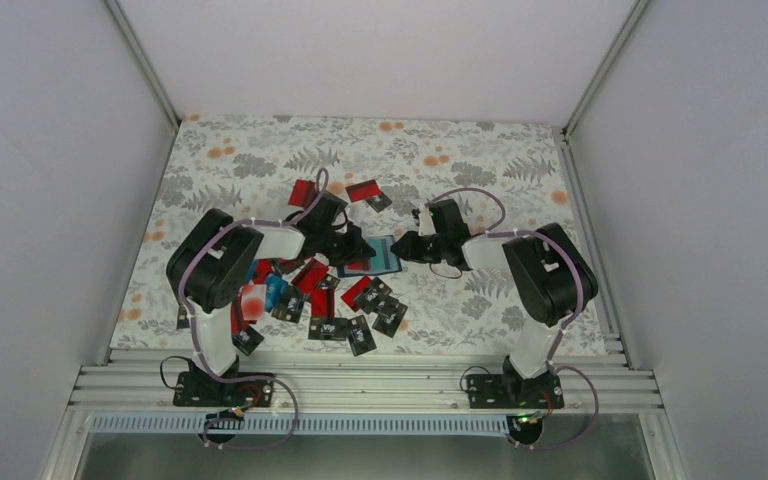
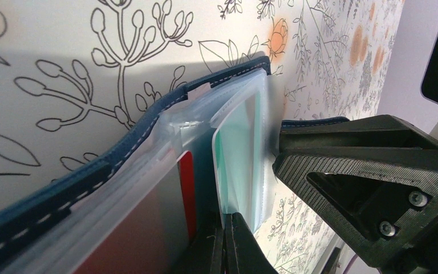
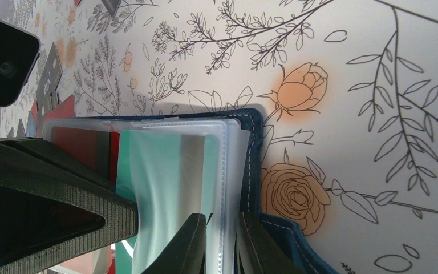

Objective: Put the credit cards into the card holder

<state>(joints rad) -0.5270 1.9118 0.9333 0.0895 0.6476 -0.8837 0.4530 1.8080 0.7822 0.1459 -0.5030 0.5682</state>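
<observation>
The card holder (image 1: 385, 256) lies open mid-table between both grippers, with a navy stitched cover (image 2: 148, 123) and clear sleeves. My left gripper (image 2: 228, 222) is shut on a clear sleeve with a teal credit card (image 2: 236, 165) inside. A red card (image 2: 186, 182) is in the sleeve beside it. My right gripper (image 3: 222, 228) is shut on the sleeves' seam at the holder's navy edge (image 3: 255, 148). The teal card (image 3: 126, 154) shows through the plastic there. Several loose credit cards (image 1: 310, 295) lie in a pile near the left arm.
Two red cards (image 1: 365, 190) (image 1: 303, 192) lie beyond the grippers on the flowered mat. White walls and metal rails (image 1: 585, 240) close in the table. In each wrist view the other arm's finger (image 2: 365, 171) (image 3: 51, 200) is close to the holder.
</observation>
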